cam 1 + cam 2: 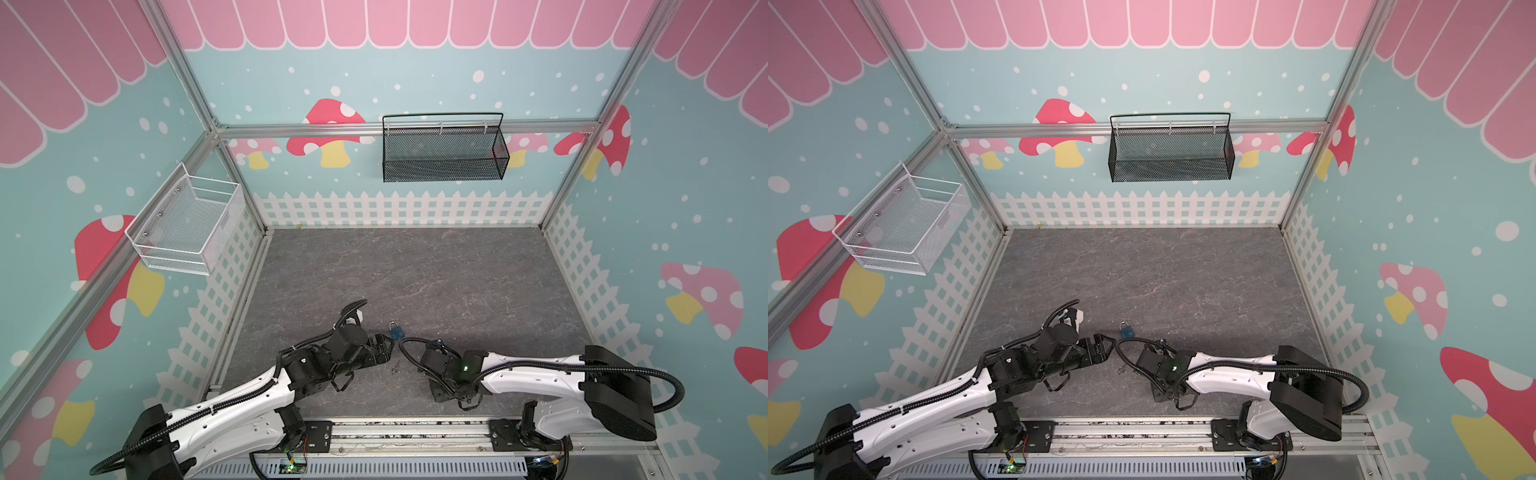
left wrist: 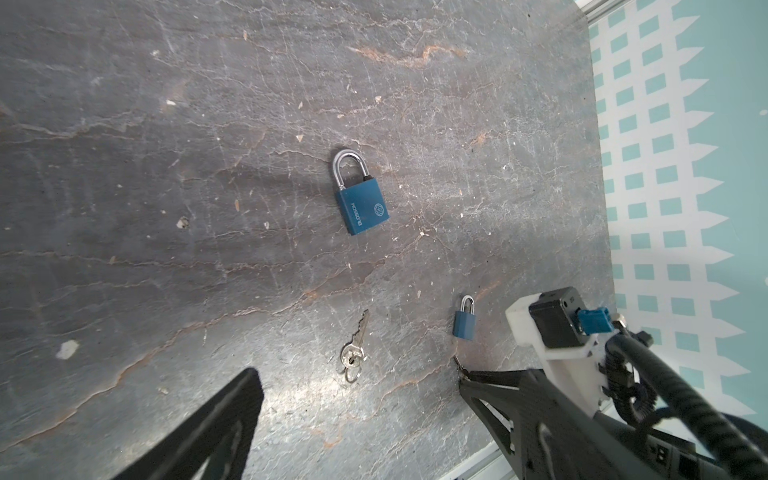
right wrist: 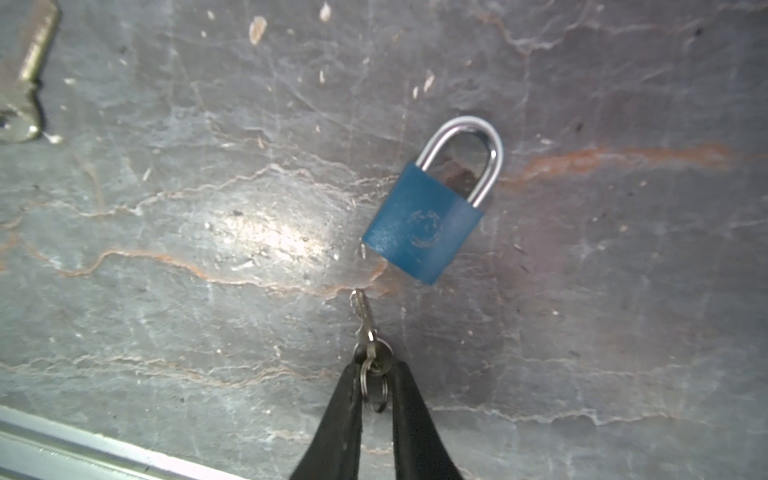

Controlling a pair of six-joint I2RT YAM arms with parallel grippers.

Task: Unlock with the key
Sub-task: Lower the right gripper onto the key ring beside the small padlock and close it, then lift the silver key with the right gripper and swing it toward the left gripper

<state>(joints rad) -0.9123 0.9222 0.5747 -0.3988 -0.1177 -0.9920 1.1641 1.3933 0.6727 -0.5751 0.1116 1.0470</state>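
My right gripper (image 3: pixel 376 368) is closing on the round head of the small key (image 3: pixel 365 316). Both fingertips are close to it, and the split ring (image 3: pixel 376 392) dangles loose in the gap behind them. The blade runs straight out ahead of the tips and ends just short of the bottom corner of the small padlock (image 3: pixel 424 220). That lock lies flat on the grey tabletop (image 3: pixel 208 208), shackle pointing away from me.

My left gripper (image 2: pixel 357 379) stands wide apart and holds nothing. A larger key (image 2: pixel 355 347) lies just off its fingertips, in line with the gap, and a larger padlock (image 2: pixel 361 203) sits farther out beyond it.

I judge the small key light, thin, hard and slick. The head is the only fair place to hold it, leaving the blade free, and a weak pinch would let it swivel.

The small padlock looks dense for its bulk and rigid, yet likely to skate on this smooth top once the blade pushes at it. My idle gripper would best clamp the blue body across its flat sides, clear of the bottom face. I cannot make out the keyway there.
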